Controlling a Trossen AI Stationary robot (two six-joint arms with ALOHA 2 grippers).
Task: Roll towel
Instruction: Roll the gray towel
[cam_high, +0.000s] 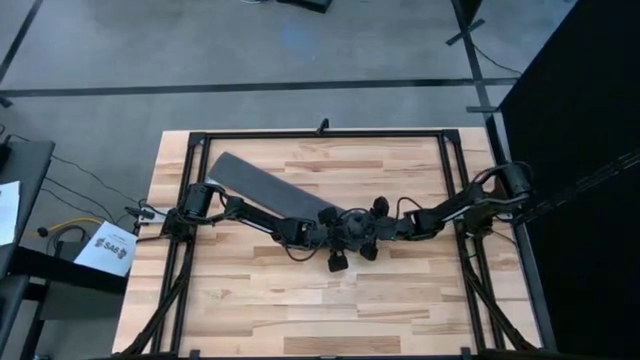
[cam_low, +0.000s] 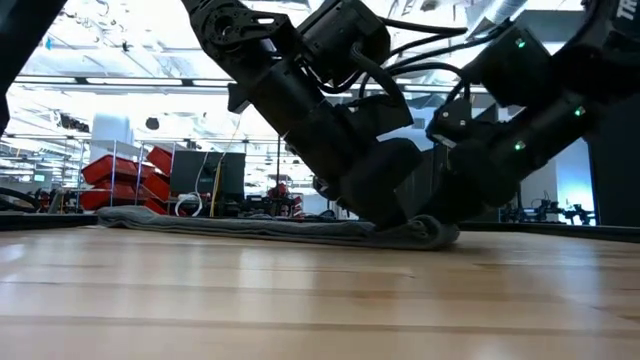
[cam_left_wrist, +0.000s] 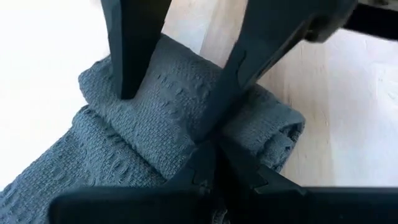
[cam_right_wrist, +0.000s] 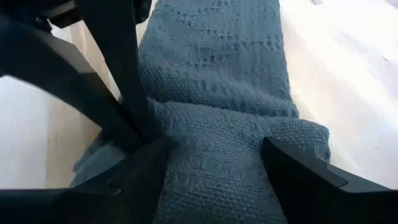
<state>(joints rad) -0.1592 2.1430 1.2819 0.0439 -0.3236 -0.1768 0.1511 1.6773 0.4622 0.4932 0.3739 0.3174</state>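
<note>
The dark grey towel lies as a long flat strip slanting from the table's far left toward its middle. Its middle-of-table end is turned over into a low roll, which rests on the wood. Both grippers meet at that roll. My left gripper reaches in from the left over the strip, its fingers closed together at the roll. My right gripper comes from the right, its fingers spread wide across the roll. My left gripper has its closed fingertips at the roll's side edge, where the roll meets the flat strip. It slants down from the table's left. The tips hide whether cloth lies between them. My right gripper is open and sets both fingertips on the roll's top, spread along its length. It slants down from the table's right. Cloth shows outside each finger. The roll stays on the table.
A black metal frame runs around the tabletop, its rails along the left and right sides. Bare wood stretches toward the near edge. A white paper label lies off the table's left side.
</note>
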